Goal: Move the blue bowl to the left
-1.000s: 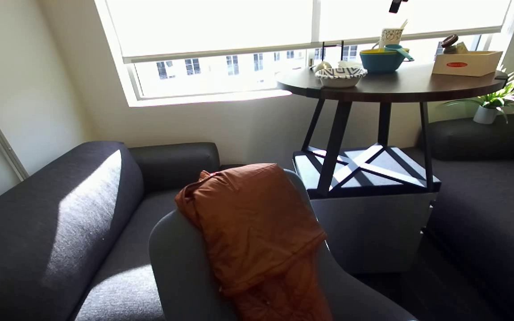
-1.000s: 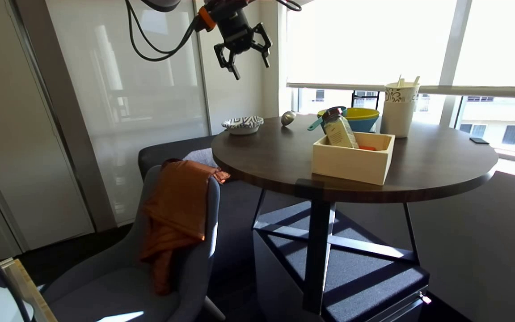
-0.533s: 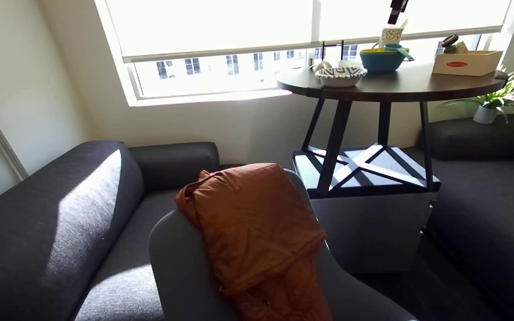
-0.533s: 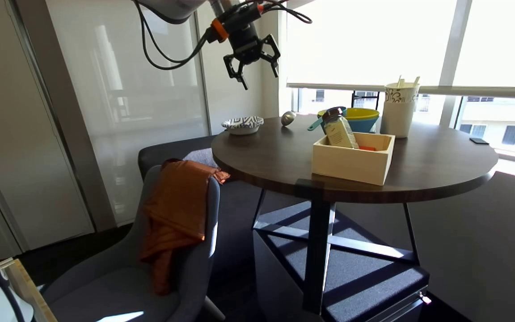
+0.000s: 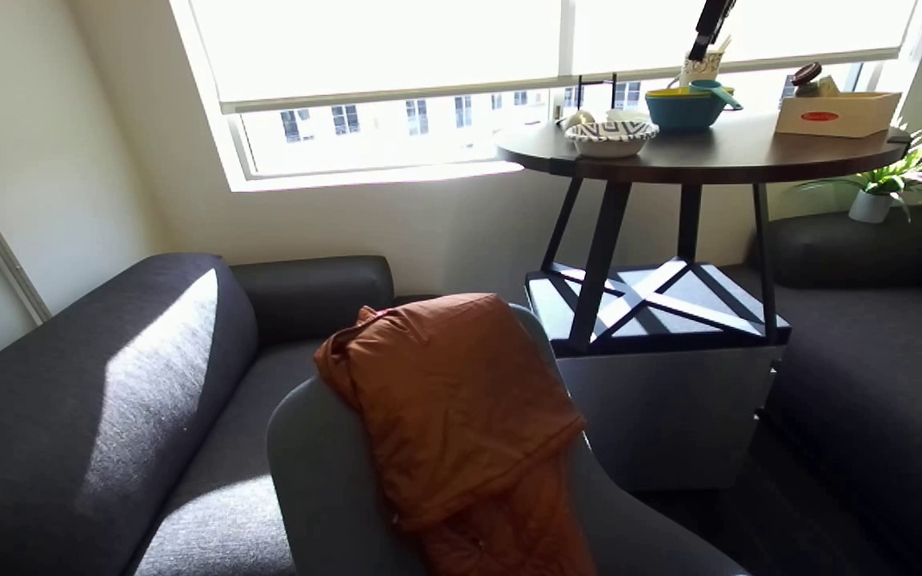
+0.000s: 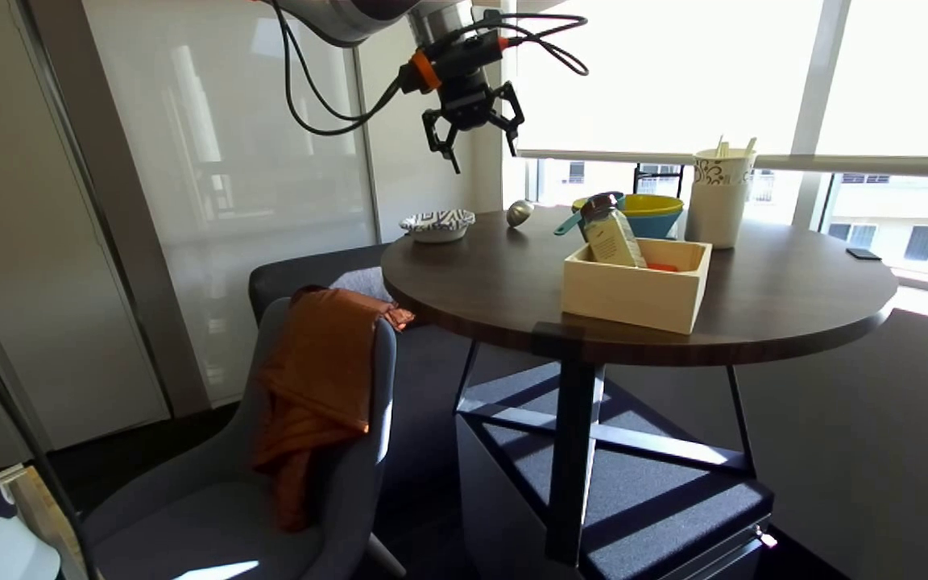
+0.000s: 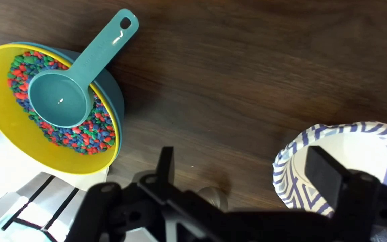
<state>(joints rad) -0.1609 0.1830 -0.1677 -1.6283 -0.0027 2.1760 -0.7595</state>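
The blue bowl [image 5: 681, 112] stands on the round table with a teal scoop across its rim. It also shows in an exterior view [image 6: 659, 225], partly hidden behind a jar and a box. In the wrist view the bowl [image 7: 115, 92] is at the left, its yellow inside holding small red, green and blue bits; the scoop [image 7: 92, 60] rests on its rim. My gripper [image 6: 485, 163] is open and empty, high above the table. In the wrist view the gripper [image 7: 240, 148] has its fingers wide apart, right of the blue bowl. It also shows in an exterior view [image 5: 698, 56].
A white patterned bowl [image 6: 438, 227] stands near the table's edge; it lies behind one finger in the wrist view [image 7: 291, 181]. A silvery round object [image 6: 519, 213] is beside it. A wooden box [image 6: 633, 294] with a jar [image 6: 613, 234] and a tall patterned cup [image 6: 718, 201] stand near the blue bowl.
My gripper has moved down towards the table, and to the right in an exterior view, staying open. The bowls and other objects have not moved.
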